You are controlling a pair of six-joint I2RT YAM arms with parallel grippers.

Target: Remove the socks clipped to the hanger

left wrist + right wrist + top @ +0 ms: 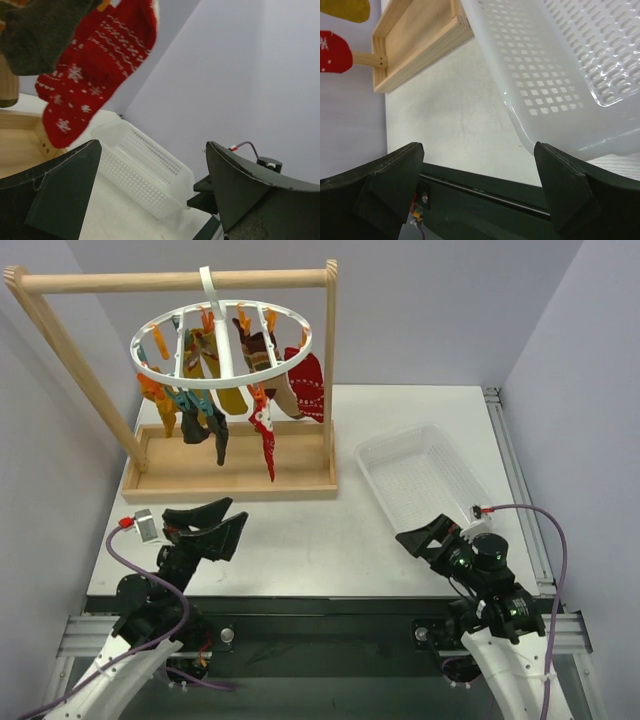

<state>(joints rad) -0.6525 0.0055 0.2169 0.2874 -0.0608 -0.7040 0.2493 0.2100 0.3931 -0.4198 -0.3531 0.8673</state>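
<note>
Roughly ten socks (310, 390) on one hanger (225, 381), one basket (372, 480), left pincer (238, 512), right pincer (415, 543) agape

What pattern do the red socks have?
The red socks have white snowflakes and zigzag lines; the left wrist view shows it best.

I'm working in a robotics lab test cell, not a home: plain grey partition walls (450, 300) box in a white table (300, 540). Aluminium framing rails (513, 480) edge it, and purple cables (520, 506) trail over the near end.
</note>
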